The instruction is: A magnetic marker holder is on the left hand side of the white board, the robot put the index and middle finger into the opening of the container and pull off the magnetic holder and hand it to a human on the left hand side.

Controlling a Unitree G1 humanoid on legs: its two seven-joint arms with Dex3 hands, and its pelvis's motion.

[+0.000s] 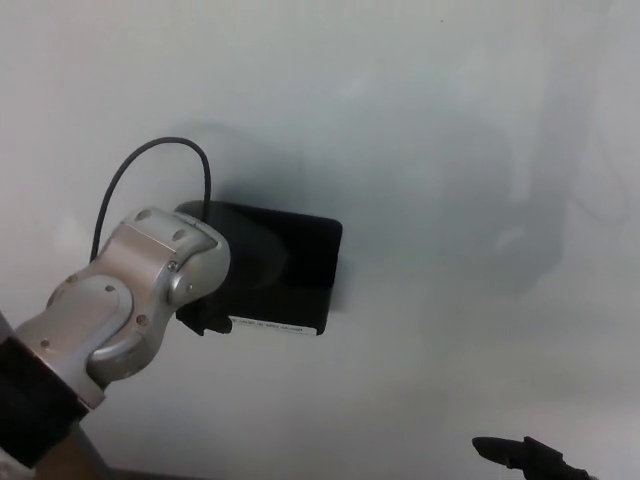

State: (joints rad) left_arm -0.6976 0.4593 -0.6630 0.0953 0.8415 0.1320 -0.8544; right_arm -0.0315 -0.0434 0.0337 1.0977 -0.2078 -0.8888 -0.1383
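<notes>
Head view shows the black magnetic holder (290,270) on the whiteboard (420,120) at three o'clock from the left hand (205,300), touching it, grip hidden by the wrist; right hand (520,455) sits well apart at four o'clock.

The black rectangular magnetic marker holder (290,275) sits flat against the glossy white board (430,120), and its left side is blocked by the silver metal wrist (135,295) of the left robot hand. A thin black cable (150,160) loops above that wrist. Bare board lies open above, right of and below the holder. The right robot hand (520,455) shows only at the bottom edge, well apart.
</notes>
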